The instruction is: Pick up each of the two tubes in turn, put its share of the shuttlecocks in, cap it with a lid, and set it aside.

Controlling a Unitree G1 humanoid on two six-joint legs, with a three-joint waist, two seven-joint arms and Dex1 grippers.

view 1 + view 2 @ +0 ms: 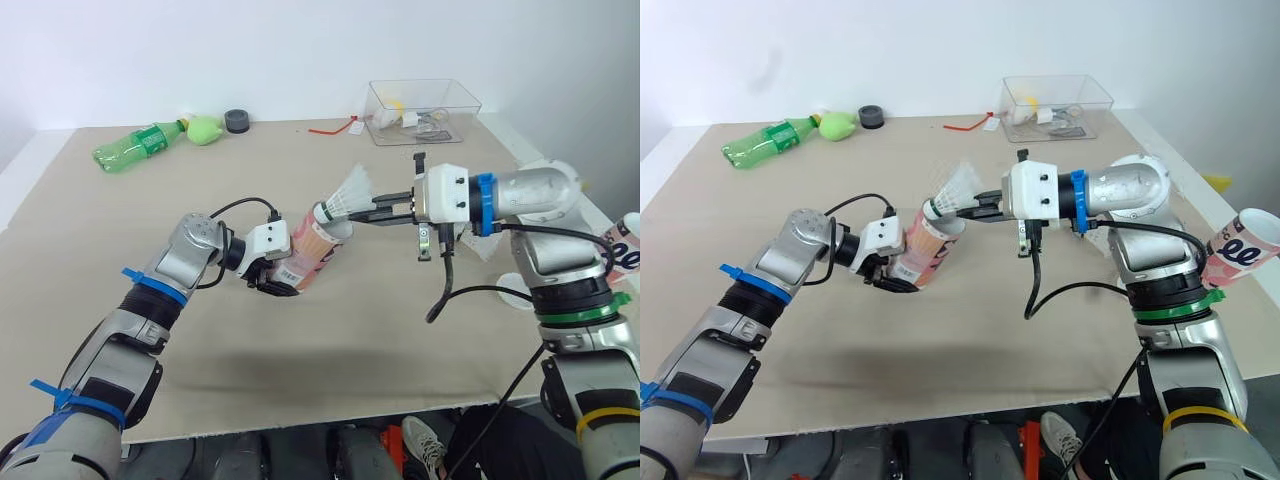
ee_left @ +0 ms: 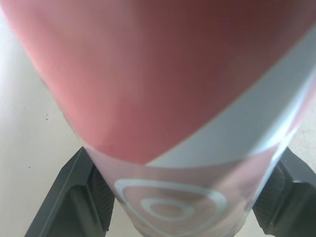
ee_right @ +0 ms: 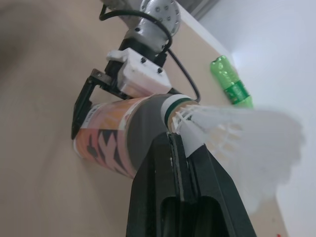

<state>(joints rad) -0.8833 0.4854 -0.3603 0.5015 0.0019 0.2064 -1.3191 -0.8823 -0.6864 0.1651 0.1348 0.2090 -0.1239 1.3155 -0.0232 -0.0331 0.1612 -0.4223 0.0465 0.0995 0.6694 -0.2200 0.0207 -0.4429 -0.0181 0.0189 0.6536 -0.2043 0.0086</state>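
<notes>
While the tube is being clamped by the left tool, a shuttlecock gripped by the right tool is being held at its mouth; aligned pushing seems due next.

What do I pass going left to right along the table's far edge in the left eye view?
green plastic bottle → yellow-green object → black round cap → red strip → clear plastic box
</notes>
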